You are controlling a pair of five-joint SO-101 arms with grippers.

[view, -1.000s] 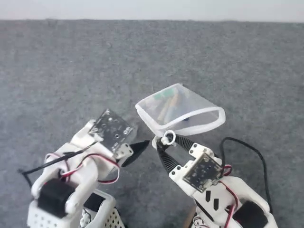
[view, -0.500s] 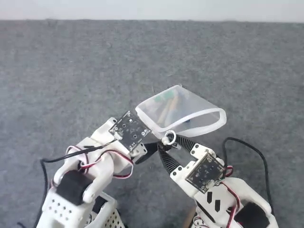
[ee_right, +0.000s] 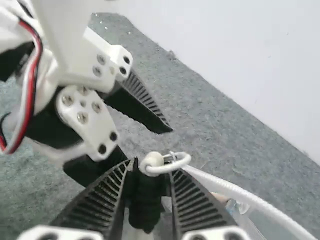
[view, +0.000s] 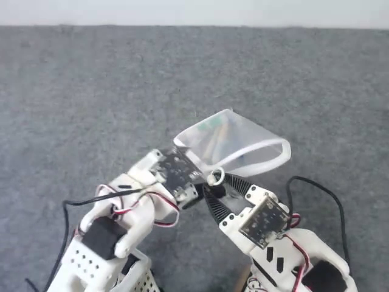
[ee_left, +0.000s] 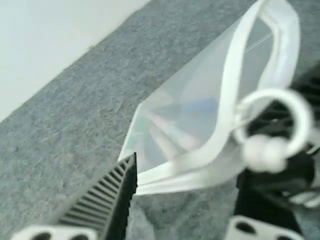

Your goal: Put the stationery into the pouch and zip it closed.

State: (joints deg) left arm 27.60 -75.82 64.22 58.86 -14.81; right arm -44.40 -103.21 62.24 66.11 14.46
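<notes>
The translucent white pouch [view: 234, 143] lies on the grey carpet with its mouth gaping toward the arms; stationery [view: 216, 131] in green, yellow and blue shows through it. Its zipper pull, a white ring with a bead [view: 214, 177], sits at the near corner. My right gripper [view: 213, 185] is shut on the zipper pull, and the ring [ee_right: 167, 162] pokes out above its ribbed fingers [ee_right: 100, 200]. My left gripper [view: 197, 190] is open right beside that corner. In the left wrist view the pouch [ee_left: 185, 115] edge lies between its jaws and the ring by the right one.
Both arms crowd together at the pouch's near corner. The left arm's white perforated base [view: 121, 274] stands at the front left, and a black cable [view: 322, 194] loops at the front right. Bare carpet [view: 91, 91] stretches behind and to the left.
The left arm has swung right and forward, bringing its gripper up against the pouch's near corner. The right gripper and pouch have stayed put.
</notes>
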